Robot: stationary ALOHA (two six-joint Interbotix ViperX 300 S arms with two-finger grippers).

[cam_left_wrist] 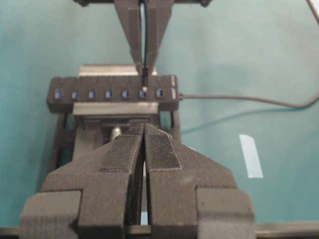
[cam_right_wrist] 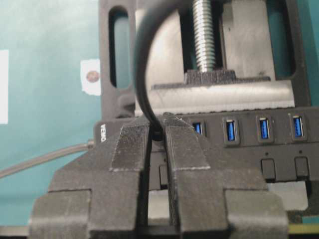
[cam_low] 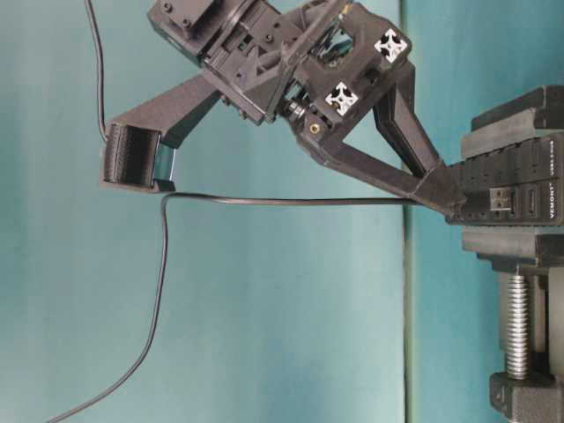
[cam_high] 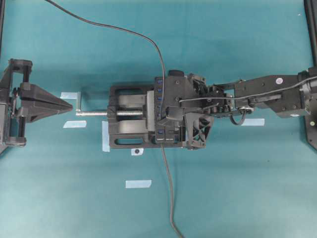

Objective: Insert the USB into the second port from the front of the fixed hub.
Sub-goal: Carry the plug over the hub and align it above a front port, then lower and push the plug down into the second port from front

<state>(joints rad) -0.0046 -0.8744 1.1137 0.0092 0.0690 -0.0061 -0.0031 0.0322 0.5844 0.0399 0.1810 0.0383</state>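
So the hub [cam_high: 159, 110] sits clamped in the vise [cam_high: 130, 118], blue ports in a row along its top face. The right gripper [cam_right_wrist: 157, 133] is down right on the hub, fingers [cam_right_wrist: 130, 144] squeezed together on the thin cable [cam_right_wrist: 142, 74] just behind the USB [cam_left_wrist: 144, 79]. From the left wrist cam you can see the plug pinched between those fingers, tip touching the hub at the second port [cam_left_wrist: 142, 92] counting from the hub's cable end. Can't tell how deep the plug sits, the fingers hide most of it.

The thin cable loops up off the hub and trails away over the teal table [cam_high: 223, 198]. The hub's own thicker cable [cam_high: 168, 193] runs off from the hub's end the other way.

Left gripper [cam_high: 69, 106] is well apart from the hub, parked past the vise's screw handle [cam_high: 79, 101], fingers [cam_left_wrist: 124, 154] pressed together with nothing in them, pointing at the vise. A few bits of blue tape [cam_high: 138, 184] are stuck on the table around the vise.
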